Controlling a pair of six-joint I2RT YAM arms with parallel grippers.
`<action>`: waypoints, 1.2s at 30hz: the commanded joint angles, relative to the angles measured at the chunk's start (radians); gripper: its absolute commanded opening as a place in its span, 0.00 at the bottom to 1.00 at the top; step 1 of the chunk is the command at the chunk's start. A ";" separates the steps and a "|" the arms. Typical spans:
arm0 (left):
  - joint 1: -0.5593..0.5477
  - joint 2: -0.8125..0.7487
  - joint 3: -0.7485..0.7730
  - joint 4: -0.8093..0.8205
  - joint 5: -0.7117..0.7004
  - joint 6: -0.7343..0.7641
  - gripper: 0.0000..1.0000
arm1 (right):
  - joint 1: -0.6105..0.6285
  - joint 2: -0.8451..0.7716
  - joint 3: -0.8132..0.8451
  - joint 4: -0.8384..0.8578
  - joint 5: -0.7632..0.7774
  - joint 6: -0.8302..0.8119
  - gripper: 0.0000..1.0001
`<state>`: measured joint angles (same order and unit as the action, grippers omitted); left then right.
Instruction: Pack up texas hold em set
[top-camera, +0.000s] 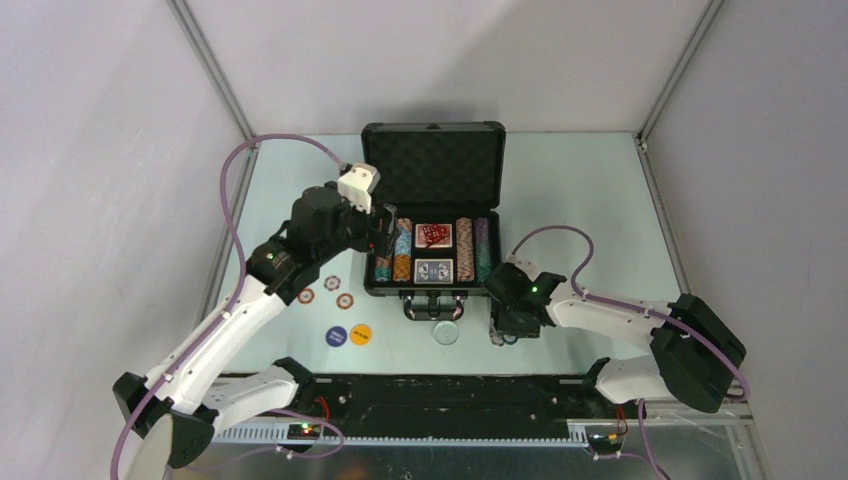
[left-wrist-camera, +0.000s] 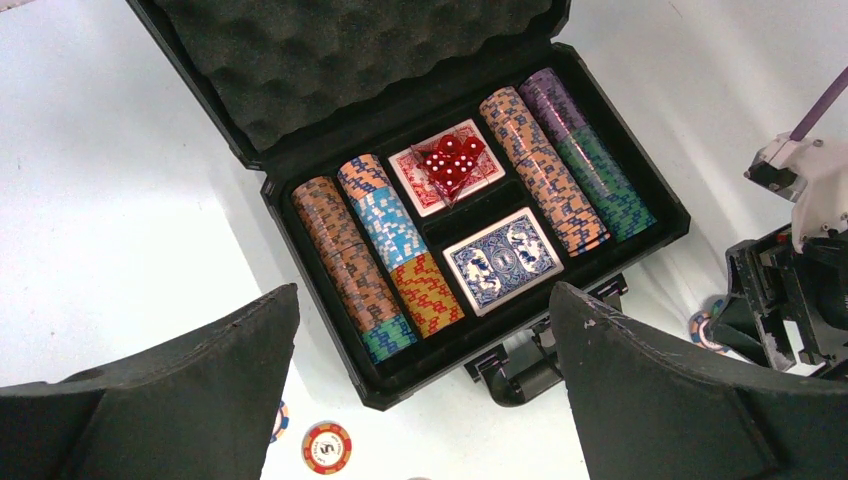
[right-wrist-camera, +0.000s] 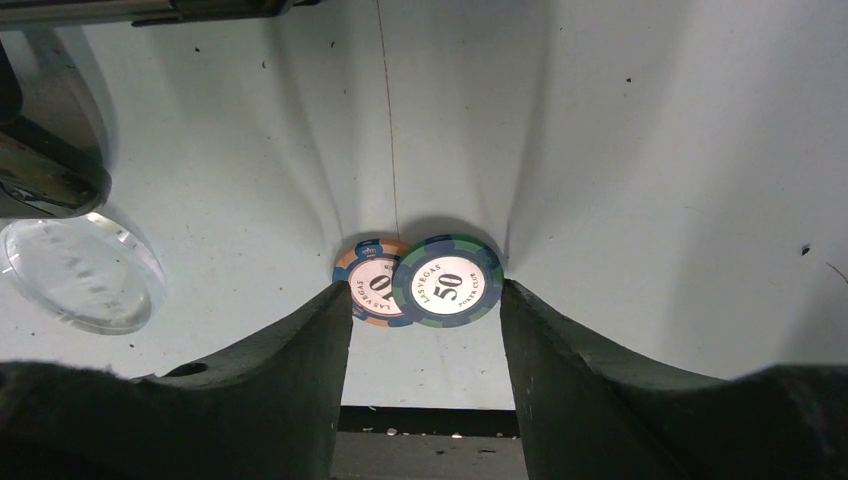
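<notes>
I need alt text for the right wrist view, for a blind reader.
A green 50 chip partly covers an orange chip on the white table, between the open fingers of the right gripper. A clear disc lies at left.

Black case (left-wrist-camera: 450, 365), black egg-crate foam (left-wrist-camera: 350, 50); striped chip rows (left-wrist-camera: 350, 260) in orange-brown, light blue, orange, green and purple; dice (left-wrist-camera: 452, 165) translucent red with white pips; one card deck (left-wrist-camera: 415, 190) red-patterned, the second deck (left-wrist-camera: 503, 258) blue-patterned, white-bordered; table (right-wrist-camera: 650, 150) pale blue-white; loose "50" chip (right-wrist-camera: 447, 282) dark green, blue-striped, white-centred; neighbouring chip (right-wrist-camera: 365, 290) orange with blue marks; round buttons clear (right-wrist-camera: 80, 275), navy (top-camera: 336, 336) and yellow (top-camera: 361, 334).
</notes>
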<state>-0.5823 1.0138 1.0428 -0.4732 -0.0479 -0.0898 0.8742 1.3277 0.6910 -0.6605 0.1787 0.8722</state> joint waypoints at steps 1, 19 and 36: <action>-0.002 0.000 0.004 0.022 0.012 -0.015 1.00 | 0.003 0.008 0.001 -0.003 0.029 0.019 0.61; -0.001 0.004 0.004 0.022 0.017 -0.014 1.00 | -0.025 0.038 -0.040 0.043 -0.005 0.016 0.54; -0.001 -0.011 0.007 -0.011 -0.059 -0.101 1.00 | -0.022 -0.045 -0.048 0.052 0.004 -0.004 0.42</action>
<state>-0.5823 1.0286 1.0428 -0.4824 -0.0765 -0.1188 0.8505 1.3258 0.6605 -0.6258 0.1677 0.8711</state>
